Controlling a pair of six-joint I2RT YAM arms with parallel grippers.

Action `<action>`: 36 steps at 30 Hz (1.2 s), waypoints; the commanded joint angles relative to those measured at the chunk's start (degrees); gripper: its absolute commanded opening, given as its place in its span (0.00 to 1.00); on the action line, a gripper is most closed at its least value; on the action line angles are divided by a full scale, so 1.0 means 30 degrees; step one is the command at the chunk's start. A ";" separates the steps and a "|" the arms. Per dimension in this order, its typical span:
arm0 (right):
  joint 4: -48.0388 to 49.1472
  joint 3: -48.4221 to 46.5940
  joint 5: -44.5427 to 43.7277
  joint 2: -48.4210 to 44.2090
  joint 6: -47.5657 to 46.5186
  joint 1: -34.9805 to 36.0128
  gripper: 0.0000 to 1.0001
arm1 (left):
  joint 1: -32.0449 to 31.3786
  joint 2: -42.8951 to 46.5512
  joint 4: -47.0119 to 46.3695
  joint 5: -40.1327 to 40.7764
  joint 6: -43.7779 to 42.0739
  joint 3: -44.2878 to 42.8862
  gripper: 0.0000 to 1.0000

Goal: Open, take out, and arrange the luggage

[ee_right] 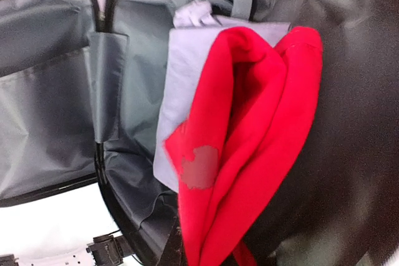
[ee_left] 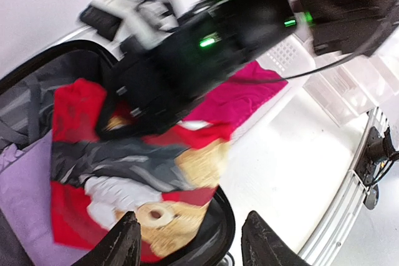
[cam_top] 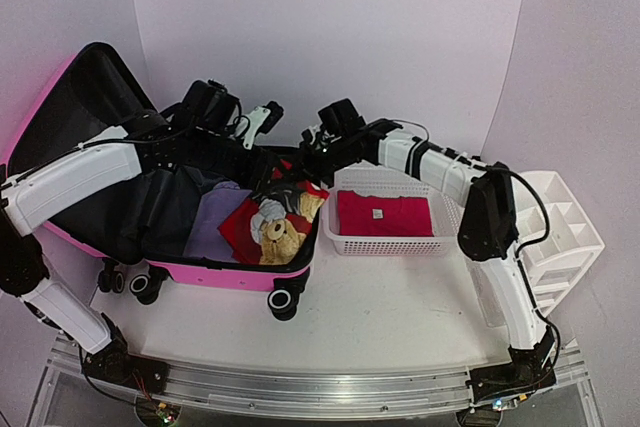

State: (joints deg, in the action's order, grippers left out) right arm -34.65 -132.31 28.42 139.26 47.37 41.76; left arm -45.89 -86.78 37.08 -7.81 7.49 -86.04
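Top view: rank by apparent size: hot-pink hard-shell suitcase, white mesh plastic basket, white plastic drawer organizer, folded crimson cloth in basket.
1. hot-pink hard-shell suitcase
2. white mesh plastic basket and white plastic drawer organizer: too close to rank, right arm hides part
3. folded crimson cloth

Bare tabletop (cam_top: 400, 307) before the basket (cam_top: 385, 244); raised luggage lid (cam_top: 70, 97) at left.
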 commanded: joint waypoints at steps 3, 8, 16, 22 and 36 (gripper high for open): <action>0.0712 0.3818 -0.3080 -0.5411 -0.1666 -0.0711 0.00 | 0.0523 0.1655 -0.0727 0.0874 0.0122 0.0901 0.56; 0.0757 0.6786 -0.4604 -0.7456 -0.1839 -0.1766 0.00 | 0.0582 0.1541 -0.0786 0.0707 0.0380 0.1060 0.55; 0.2268 1.1207 -0.7258 -1.0068 -0.1742 -0.3253 0.00 | 0.0589 0.0850 -0.0903 0.0133 0.0581 0.0496 0.53; 0.4094 1.4192 -0.7960 -1.1141 -0.1830 -0.4410 0.00 | 0.0586 0.0747 -0.0878 0.0073 0.0607 0.0350 0.52; 0.7230 1.8182 -0.7870 -1.2024 -0.1697 -0.6525 0.00 | 0.0589 0.0480 -0.0902 -0.0202 0.0654 0.0116 0.50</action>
State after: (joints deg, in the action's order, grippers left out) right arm -18.06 -79.70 7.11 107.28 43.03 24.23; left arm -44.40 -85.41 36.93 -7.55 9.02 -82.83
